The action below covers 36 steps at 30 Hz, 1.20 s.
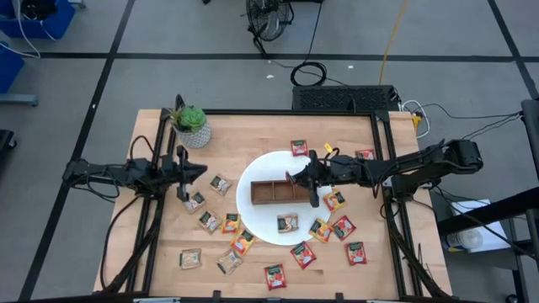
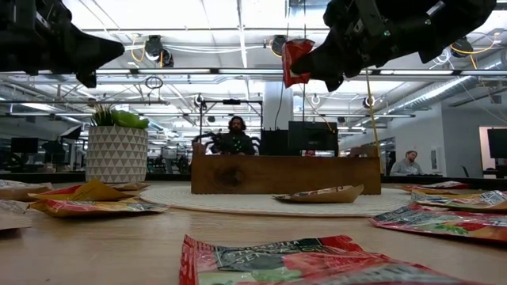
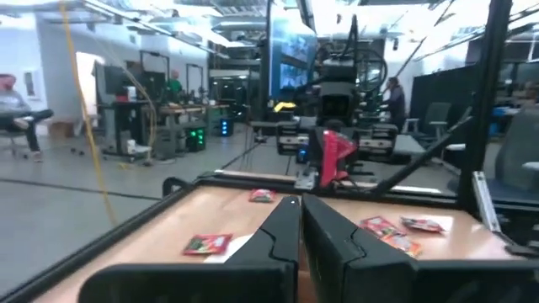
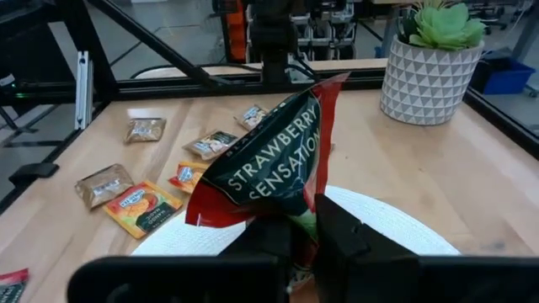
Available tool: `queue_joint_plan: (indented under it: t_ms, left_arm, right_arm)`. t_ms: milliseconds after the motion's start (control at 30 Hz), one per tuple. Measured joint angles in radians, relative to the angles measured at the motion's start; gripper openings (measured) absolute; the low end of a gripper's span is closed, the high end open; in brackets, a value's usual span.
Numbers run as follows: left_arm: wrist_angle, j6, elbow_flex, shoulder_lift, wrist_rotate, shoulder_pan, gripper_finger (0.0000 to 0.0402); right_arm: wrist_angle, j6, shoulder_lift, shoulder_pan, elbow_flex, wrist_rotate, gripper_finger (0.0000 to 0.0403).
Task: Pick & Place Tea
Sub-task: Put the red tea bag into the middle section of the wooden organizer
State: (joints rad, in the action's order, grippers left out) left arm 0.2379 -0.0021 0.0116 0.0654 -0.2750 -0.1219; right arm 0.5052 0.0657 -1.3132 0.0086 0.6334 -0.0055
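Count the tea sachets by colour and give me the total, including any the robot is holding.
Red sachets: 7, one of them held in the right gripper
Orange-yellow sachets: 4
Grey-beige sachets: 6
Total: 17

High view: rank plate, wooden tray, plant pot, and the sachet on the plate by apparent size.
1. White plate, clearly largest.
2. Wooden tray, sitting on the plate.
3. Plant pot with its plant; it stands taller, so nearer the camera, which may inflate it.
4. Sachet on the plate, smallest.
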Motion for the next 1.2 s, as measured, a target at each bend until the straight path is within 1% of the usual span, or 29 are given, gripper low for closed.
queue_joint_plan:
  t_ms: [133,200,233,333,433,500,567,633,700,800,933,1033,1200]
  left_arm:
    - [0.03,-0.152,0.0,0.012,-0.015,0.0,0.0025]
    - [0.033,-0.209,0.0,0.044,-0.015,0.001,0.0041]
    - [0.037,-0.236,0.0,0.067,-0.02,0.001,0.0054]
    - [0.102,-0.323,0.0,0.167,-0.091,0.002,0.0107]
    - [0.259,-0.338,0.0,0.313,-0.108,0.013,0.0168]
    - [0.388,-0.313,0.006,0.428,-0.068,0.025,0.0203]
    - [0.473,-0.271,0.042,0.548,-0.006,0.037,0.023]
    - [0.495,-0.235,0.105,0.672,0.055,0.05,0.0248]
    - [0.496,-0.209,0.188,0.795,0.091,0.065,0.0258]
    - [0.493,-0.163,0.317,0.967,0.164,0.081,0.0261]
    - [0.491,-0.047,0.459,1.14,0.338,0.093,0.0252]
    - [0.491,0.014,0.529,1.22,0.456,0.1,0.0242]
    - [0.503,0.024,0.629,1.318,0.583,0.117,0.0226]
  right_arm:
    - [0.0,-0.023,0.0,0.0,0.0,-0.002,0.0013]
    - [0.0,-0.031,0.0,0.0,0.0,-0.022,0.0013]
    - [0.0,-0.035,0.0,0.0,0.0,-0.029,0.0013]
    - [0.003,-0.046,0.0,0.0,0.0,-0.046,0.0013]
    - [0.005,-0.044,0.0,0.0,0.0,-0.052,0.0013]
    - [0.007,-0.033,0.0,0.0,0.0,-0.052,0.0013]
    - [0.007,-0.028,0.0,0.0,0.0,-0.052,0.0013]
    - [0.007,-0.027,0.0,0.0,0.0,-0.061,0.0013]
    - [0.014,-0.026,0.0,0.0,0.0,-0.084,0.0013]
    - [0.035,-0.025,0.0,0.0,0.0,-0.128,0.0013]
    - [0.036,-0.025,0.0,0.001,0.0,-0.131,0.0013]
    - [0.025,-0.027,0.0,0.009,0.0,-0.14,0.0013]
    - [0.023,-0.058,0.0,0.023,0.0,-0.258,0.0013]
